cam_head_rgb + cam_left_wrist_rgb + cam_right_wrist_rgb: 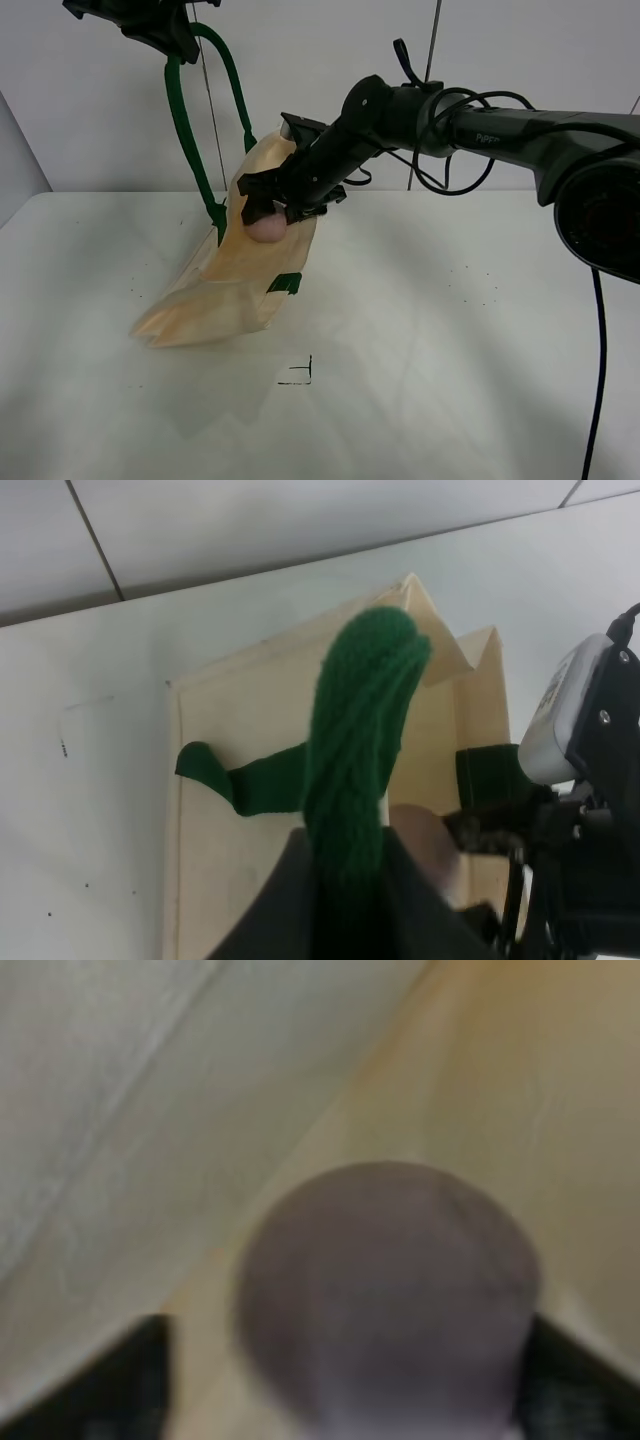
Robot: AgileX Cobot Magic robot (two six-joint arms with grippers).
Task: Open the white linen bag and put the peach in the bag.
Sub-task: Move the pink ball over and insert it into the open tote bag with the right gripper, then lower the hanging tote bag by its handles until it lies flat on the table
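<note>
The white linen bag [225,290] hangs tilted, its lower end resting on the table. My left gripper [150,25] is at the top left, shut on the bag's dark green strap handle [185,130] and holding it up. In the left wrist view the strap [365,740] runs up from between the jaws over the cream cloth [230,720]. My right gripper [268,205] is shut on the peach [266,228] at the bag's upper opening. The right wrist view shows the peach [385,1300] close up between dark fingers [120,1380], with cream cloth [500,1080] around it. The peach [425,850] also shows partly in the left wrist view.
The white table [450,350] carries a small black corner mark [298,375] in front of the bag. A pale wall stands behind. Black cables [450,150] loop from the right arm.
</note>
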